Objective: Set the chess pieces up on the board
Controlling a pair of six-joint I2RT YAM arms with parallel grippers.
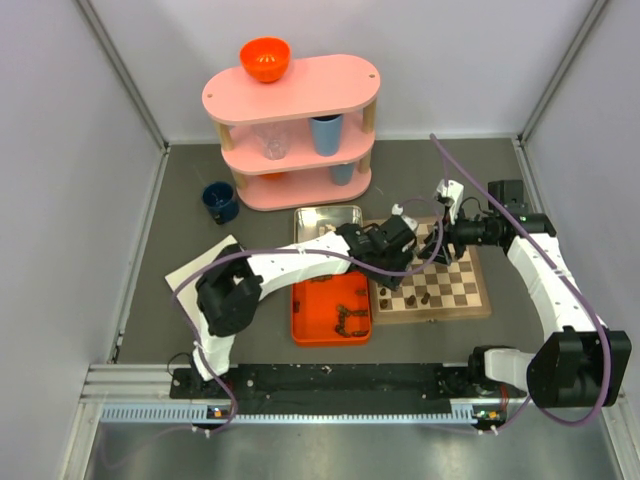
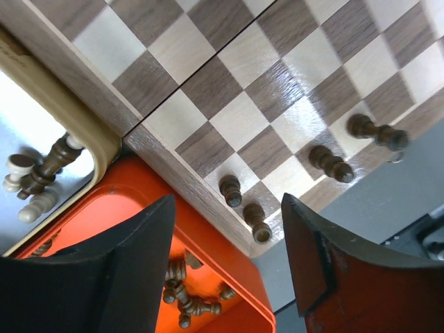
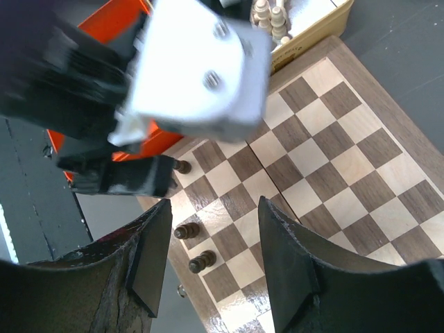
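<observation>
The left gripper hangs parted and empty over two dark pawns on the board edge; best to rise straight, clipping neither, then reach the loose pieces in the orange tray at seven o'clock; the right gripper, also parted and empty, hovers over the board

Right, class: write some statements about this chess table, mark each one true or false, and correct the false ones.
1. The orange bowl sits on top of the pink shelf. True.
2. The orange tray lies to the right of the board. False: it lies to the left of the board.
3. The left gripper holds a chess piece. False: its jaws are open, with nothing between them.
4. Dark pieces stand on the board. True.
</observation>
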